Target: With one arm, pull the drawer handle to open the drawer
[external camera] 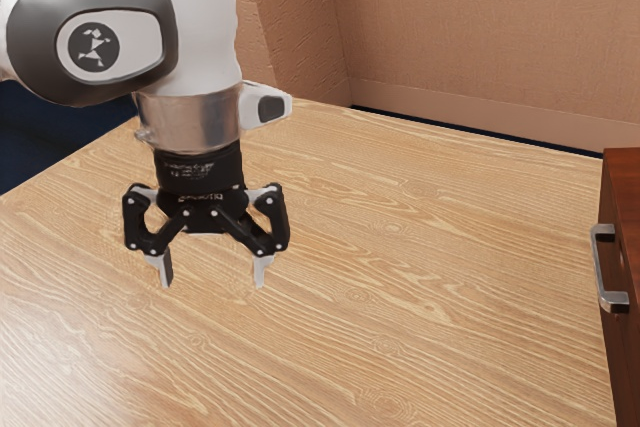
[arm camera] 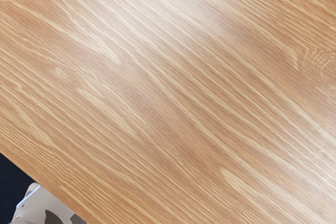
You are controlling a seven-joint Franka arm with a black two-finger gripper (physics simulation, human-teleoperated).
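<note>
The grey metal bar handle [external camera: 603,267] is fixed upright on the front of the dark red-brown wooden drawer [external camera: 624,197], at the exterior view's right edge, on the light wood-grain desk [external camera: 400,247]. Well apart from this handle, toward the exterior view's left, the black two-finger tool [external camera: 212,272] hangs just above the desk, fingers spread wide and pointing down. The wrist view shows desk grain [arm camera: 168,98] under the hand

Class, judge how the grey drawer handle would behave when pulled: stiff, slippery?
The handle looks like a metal bar fixed at both ends, so it is probably stiff. Its smooth finish may prove slippery. The drawer behind it likely adds weight.
</note>
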